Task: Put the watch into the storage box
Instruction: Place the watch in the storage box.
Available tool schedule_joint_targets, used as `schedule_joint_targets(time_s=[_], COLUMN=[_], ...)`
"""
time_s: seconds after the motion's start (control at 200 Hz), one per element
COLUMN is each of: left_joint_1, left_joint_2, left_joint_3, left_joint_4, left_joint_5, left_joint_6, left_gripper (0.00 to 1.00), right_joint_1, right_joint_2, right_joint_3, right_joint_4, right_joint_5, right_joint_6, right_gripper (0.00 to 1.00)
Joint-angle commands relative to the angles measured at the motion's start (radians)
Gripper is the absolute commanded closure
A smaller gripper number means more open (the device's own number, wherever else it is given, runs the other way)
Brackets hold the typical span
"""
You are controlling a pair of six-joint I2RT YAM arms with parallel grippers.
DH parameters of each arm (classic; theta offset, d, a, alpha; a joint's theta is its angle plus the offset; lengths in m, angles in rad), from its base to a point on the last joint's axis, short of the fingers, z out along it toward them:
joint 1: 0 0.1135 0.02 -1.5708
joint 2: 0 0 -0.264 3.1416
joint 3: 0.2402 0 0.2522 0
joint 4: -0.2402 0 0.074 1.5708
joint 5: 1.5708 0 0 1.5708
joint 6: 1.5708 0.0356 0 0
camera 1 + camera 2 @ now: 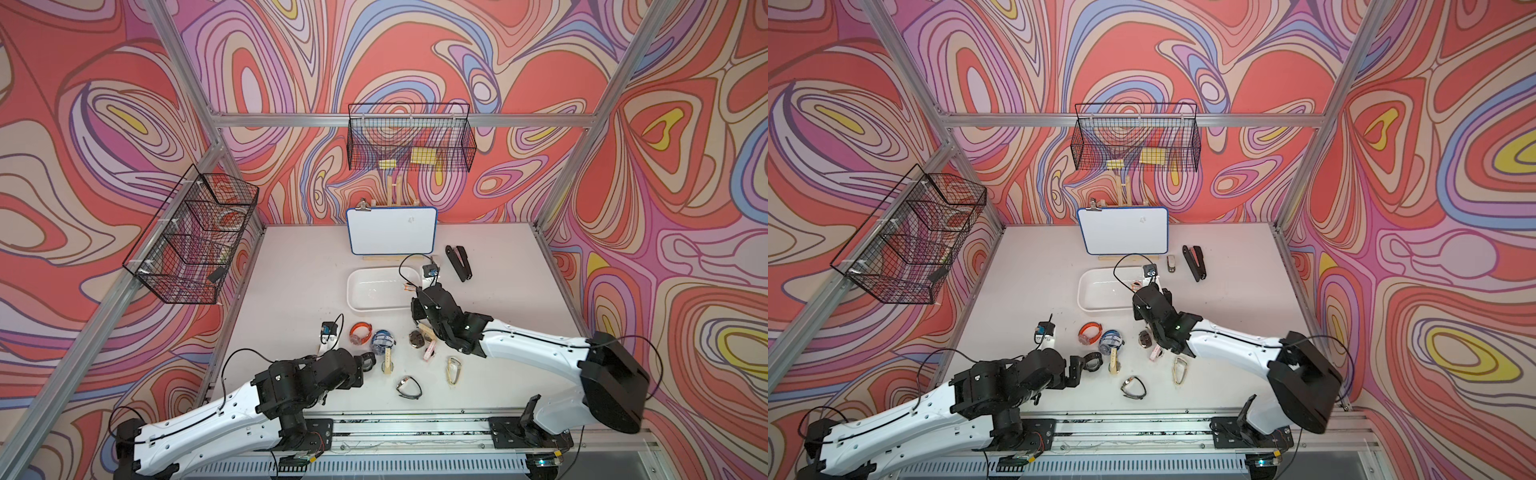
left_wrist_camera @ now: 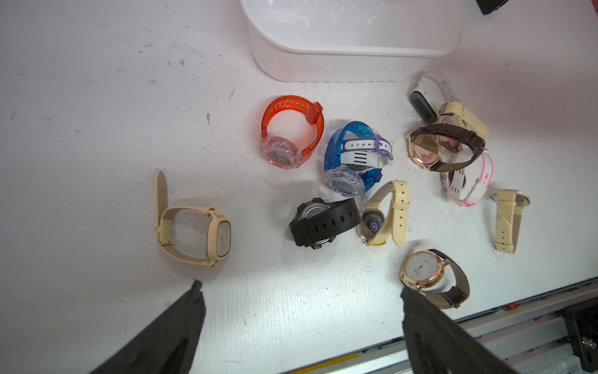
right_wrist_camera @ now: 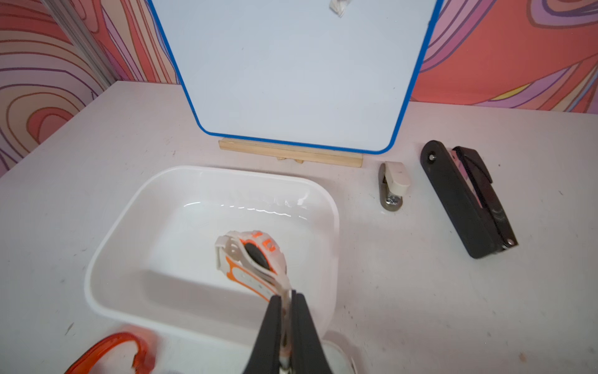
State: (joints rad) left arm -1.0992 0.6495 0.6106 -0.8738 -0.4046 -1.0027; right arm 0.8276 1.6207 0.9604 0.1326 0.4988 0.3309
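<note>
A white and orange watch (image 3: 250, 259) hangs by its strap above the inside of the white storage box (image 3: 181, 239), near the box's right end. My right gripper (image 3: 286, 298) is shut on that strap. In both top views the watch (image 1: 408, 286) shows small over the right end of the storage box (image 1: 374, 291) (image 1: 1100, 291). My left gripper (image 2: 299, 288) stands open and empty above the table near its front edge. The black watch (image 2: 323, 223) lies just ahead of its fingers.
Several loose watches lie in front of the box, among them an orange one (image 2: 291, 132), a blue one (image 2: 352, 158) and a cream one (image 2: 194, 233). A whiteboard (image 3: 301, 64) stands behind the box. A small stapler (image 3: 393, 184) and a black stapler (image 3: 469, 200) lie to its right. Wire baskets (image 1: 409, 139) (image 1: 195, 237) hang on the walls.
</note>
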Motion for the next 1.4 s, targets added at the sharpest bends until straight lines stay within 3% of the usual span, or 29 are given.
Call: schedule_joint_targets(time_s=[0.0, 0.205, 0.456, 0.581, 0.801, 1.002, 1.247, 1.397], left_joint_1=[-0.005, -0.005, -0.005, -0.005, -0.004, -0.005, -0.005, -0.005], left_joint_2=[-0.029, -0.077, -0.081, -0.08, -0.075, -0.074, -0.064, -0.063], left_joint_3=[0.027, 0.011, 0.005, 0.001, 0.002, 0.014, 0.02, 0.017], left_joint_4=[-0.077, -0.106, -0.115, -0.104, -0.102, -0.11, -0.1, -0.1], left_joint_5=[-0.042, -0.052, -0.05, -0.047, -0.052, -0.054, -0.049, -0.048], left_joint_6=[-0.001, -0.014, -0.016, -0.016, -0.013, -0.009, -0.007, -0.006], left_gripper=[0.0, 0.0, 0.0, 0.0, 0.0, 0.0, 0.0, 0.0], right_joint_1=[-0.037, -0.071, -0.086, -0.092, -0.097, -0.096, -0.097, -0.1], right_joint_2=[0.118, 0.281, 0.365, 0.386, 0.37, 0.29, 0.159, 0.117], right_joint_3=[0.085, 0.157, 0.221, 0.234, 0.202, 0.145, 0.102, 0.159], right_joint_4=[0.119, 0.148, 0.113, 0.088, 0.093, 0.122, 0.099, -0.02], right_joint_5=[-0.067, -0.103, -0.122, -0.148, -0.159, -0.186, -0.225, -0.251], right_joint_6=[-0.058, -0.051, -0.056, -0.067, -0.063, -0.051, -0.031, -0.012], right_gripper=[1.0, 1.0, 1.0, 0.84, 0.69, 0.61, 0.56, 0.56])
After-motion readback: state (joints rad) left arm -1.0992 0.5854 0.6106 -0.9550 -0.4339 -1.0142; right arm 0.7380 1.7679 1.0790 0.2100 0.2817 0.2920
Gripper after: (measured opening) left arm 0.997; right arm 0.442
